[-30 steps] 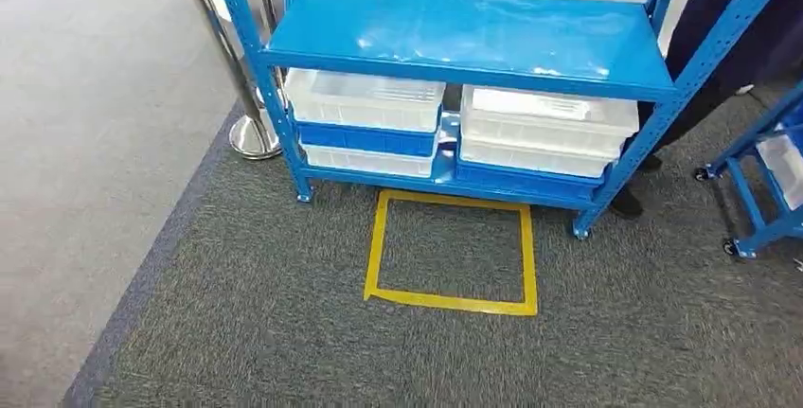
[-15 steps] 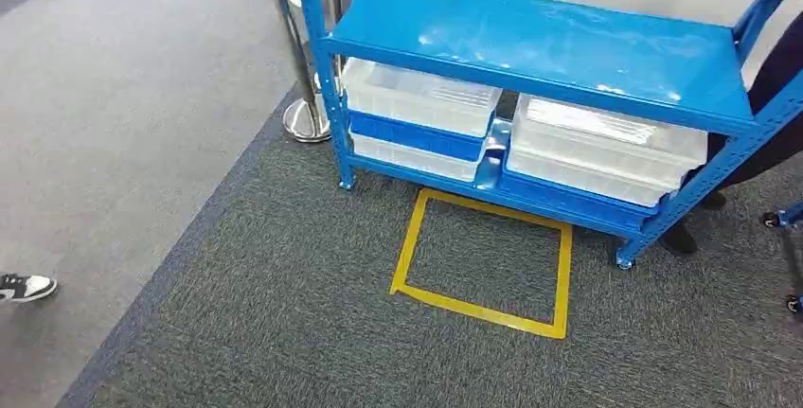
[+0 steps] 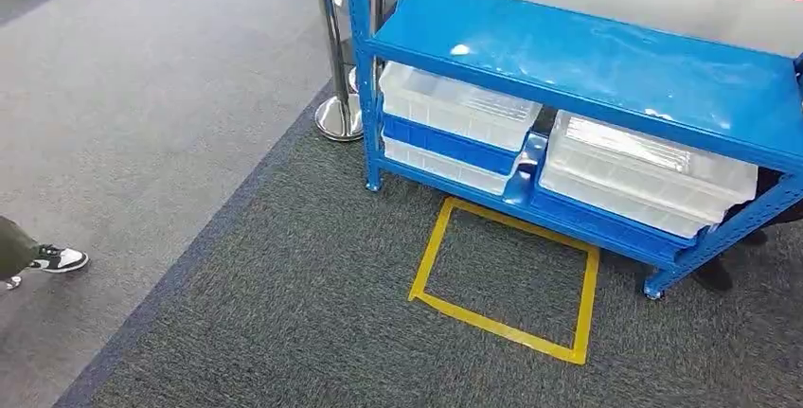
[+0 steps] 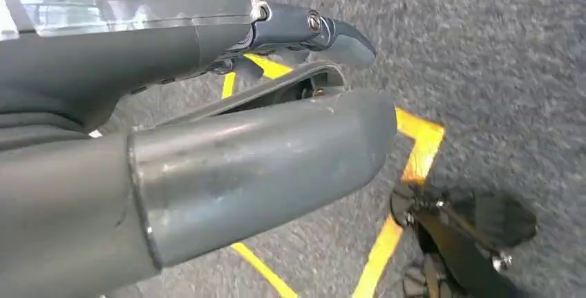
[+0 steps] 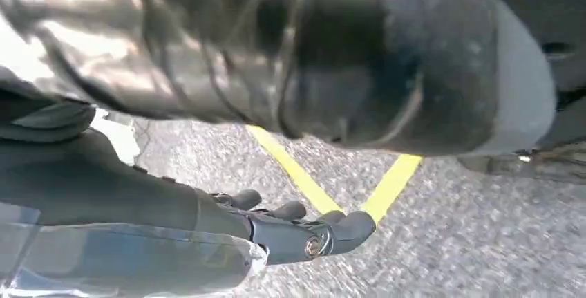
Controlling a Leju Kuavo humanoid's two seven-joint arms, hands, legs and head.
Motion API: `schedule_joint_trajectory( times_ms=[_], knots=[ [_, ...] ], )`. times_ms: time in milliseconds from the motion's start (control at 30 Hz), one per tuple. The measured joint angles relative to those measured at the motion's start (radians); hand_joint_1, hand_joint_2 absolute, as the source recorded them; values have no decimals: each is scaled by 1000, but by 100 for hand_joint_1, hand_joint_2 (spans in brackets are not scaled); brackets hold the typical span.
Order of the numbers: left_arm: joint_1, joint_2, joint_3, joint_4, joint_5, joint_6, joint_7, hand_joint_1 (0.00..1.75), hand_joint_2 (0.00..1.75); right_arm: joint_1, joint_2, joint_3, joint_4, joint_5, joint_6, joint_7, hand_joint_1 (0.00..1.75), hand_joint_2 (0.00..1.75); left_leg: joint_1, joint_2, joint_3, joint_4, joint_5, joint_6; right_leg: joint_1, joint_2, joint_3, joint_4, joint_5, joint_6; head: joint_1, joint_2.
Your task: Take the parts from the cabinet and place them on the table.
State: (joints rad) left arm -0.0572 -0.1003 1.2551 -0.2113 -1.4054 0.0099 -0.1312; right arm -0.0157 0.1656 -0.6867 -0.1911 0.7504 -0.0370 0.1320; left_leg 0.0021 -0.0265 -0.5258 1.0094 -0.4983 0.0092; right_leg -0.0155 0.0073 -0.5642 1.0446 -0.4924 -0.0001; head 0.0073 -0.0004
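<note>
- A person's shoe (image 3: pixel 59 259) sits on the lighter floor, well away from both hands.
- The left hand (image 4: pixel 207 139) hangs over the yellow floor square (image 3: pixel 505 280), fingers extended and holding nothing.
- The right hand (image 5: pixel 276 232) hangs likewise, fingers apart and empty.
- The parts would be in the clear bins (image 3: pixel 457 106) on the blue cabinet (image 3: pixel 606 62), well ahead of both hands.
- The step looks like the approach; next, the robot needs to close in and raise a hand toward a bin.
</note>
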Motion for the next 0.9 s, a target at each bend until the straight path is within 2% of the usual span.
schedule_joint_trajectory(
  times_ms=[67, 100, 133, 167, 233, 267, 300, 333, 400, 433, 467, 567, 600, 633, 667, 733, 767, 800, 833, 867, 900],
  knots=[
    [0, -1, 0, 0, 2, 0, 2, 0, 0, -1, 0, -3, 0, 0, 0, 0, 0, 0, 4, 0, 5, -6, -2, -10, 7, 0, 2, 0, -5, -11, 1, 0],
    [0, -2, 0, 0, 2, 0, 3, 0, 0, -2, 0, -4, 0, 0, 0, 0, 0, 0, 5, 1, 9, 0, -8, -16, -2, -3, 10, -9, -1, -20, 0, 0],
    [0, -4, 0, 0, 2, 0, 4, 0, 0, 0, -1, -5, 0, 0, 0, 0, 0, 0, 8, 9, 6, 22, -16, -21, -2, -6, 16, -12, -2, -25, 0, 0],
    [0, -5, 0, 0, 2, 0, 5, 0, 0, 1, -3, -6, 0, 0, 0, 0, 0, 0, 9, 15, -25, 80, -49, -26, -2, -9, 20, -12, -6, -31, 0, 0],
    [0, -5, 0, 0, 2, 0, 5, 0, 0, 3, -2, -8, 0, 0, 0, 0, 0, 0, 11, 18, -113, 236, -115, -34, 1, -14, 27, -12, -14, -36, 0, 0],
    [1, -5, 0, 0, 2, 0, 6, 0, 0, 3, -2, -9, 0, 0, 1, 0, 0, 0, 11, 18, -152, 296, -129, -36, 1, -16, 31, -10, -16, -36, 0, 0],
    [2, -6, 0, 0, 2, 0, 5, 0, 0, 3, -2, -10, 0, 0, 1, 0, 0, 0, 11, 19, -173, 316, -114, -35, 2, -16, 38, -10, -22, -36, 0, 0],
    [3, -6, 0, 0, 2, 0, 4, 0, 0, 3, -2, -11, 0, -1, 1, 3, 0, 0, 11, 18, -168, 283, -77, -32, 2, -7, 46, -10, -28, -34, 0, 0],
    [7, -6, 0, 0, 3, 0, 1, 0, 0, 2, -2, -21, 0, -9, -2, 5, 0, 0, 9, 11, -105, 117, 35, -21, 3, 3, 65, -11, -40, -28, 0, 0],
    [10, -6, 0, 0, 3, 0, 0, 0, 0, 0, 1, -24, 0, -11, -4, 5, 0, 0, 7, -12, -78, 36, 72, -12, 1, 8, 68, -11, -46, -27, 0, 0],
    [11, -3, 1, 0, 3, 0, 0, 0, 0, -3, 5, -26, 1, -13, -5, 6, 0, 0, 7, -29, -62, 34, 54, -6, 3, 13, 64, -11, -50, -22, 1, 0],
    [11, -4, 2, 0, 11, 1, 3, 0, 0, -4, 8, -32, 1, -14, -5, 6, 0, 0, -3, -11, -61, 23, 49, 6, -8, 34, 63, -20, -50, -2, 0, 0],
    [9, -4, 2, 0, 12, 1, 3, 0, 0, -4, 8, -33, 1, -13, -5, 8, 0, 0, 0, -5, -53, 5, 53, 12, -4, 38, 68, -27, -50, 6, 0, 0],
    [9, -6, 3, 0, 13, 0, 3, 0, 0, -4, 8, -34, 1, -12, -5, 8, 0, 0, 9, 8, -39, -13, 60, 16, -5, 26, 73, -15, -61, 9, 2, 0],
    [10, -6, 3, 0, 14, 0, 3, 0, 0, -3, 8, -36, 1, -10, -5, 8, 0, 0, 9, 13, -32, -23, 58, 22, -1, 11, 54, 22, -83, 11, 2, 0],
    [11, -6, 5, 0, 16, 0, 5, 0, 0, -3, 8, -40, 1, -10, -5, 8, 0, 0, 7, 31, -28, -22, 53, 28, -1, 5, -33, 172, -153, 14, 2, 0],
    [10, -6, 5, 0, 16, 0, 6, 0, 0, -3, 8, -40, 1, -10, -6, 8, 0, 0, 6, 42, -27, -21, 48, 30, -2, 4, -76, 239, -172, 17, 2, 0],
    [10, -6, 5, 0, 18, 0, 6, 0, 0, -3, 8, -41, 1, -9, -5, 8, 0, 0, 5, 49, -24, -20, 45, 31, -2, 3, -100, 271, -168, 19, 1, 0],
    [10, -6, 6, 0, 20, -1, 7, 0, 0, -2, 8, -42, 1, -9, -5, 8, 0, 0, 4, 58, -19, -19, 41, 30, -2, 1, -101, 257, -139, 20, 2, 0],
    [9, -6, 6, 0, 21, -3, 8, 0, 0, -2, 8, -42, 1, -8, -5, 8, 0, 0, 5, 65, -12, -17, 35, 28, -2, -4, -79, 200, -90, 20, 2, 0],
    [9, -6, 6, 0, 21, -5, 9, 0, 0, -1, 8, -43, 1, -7, -5, 8, 0, 0, 5, 74, -6, -14, 29, 26, -2, -16, -43, 117, -37, 18, 2, 0]
  ],
)
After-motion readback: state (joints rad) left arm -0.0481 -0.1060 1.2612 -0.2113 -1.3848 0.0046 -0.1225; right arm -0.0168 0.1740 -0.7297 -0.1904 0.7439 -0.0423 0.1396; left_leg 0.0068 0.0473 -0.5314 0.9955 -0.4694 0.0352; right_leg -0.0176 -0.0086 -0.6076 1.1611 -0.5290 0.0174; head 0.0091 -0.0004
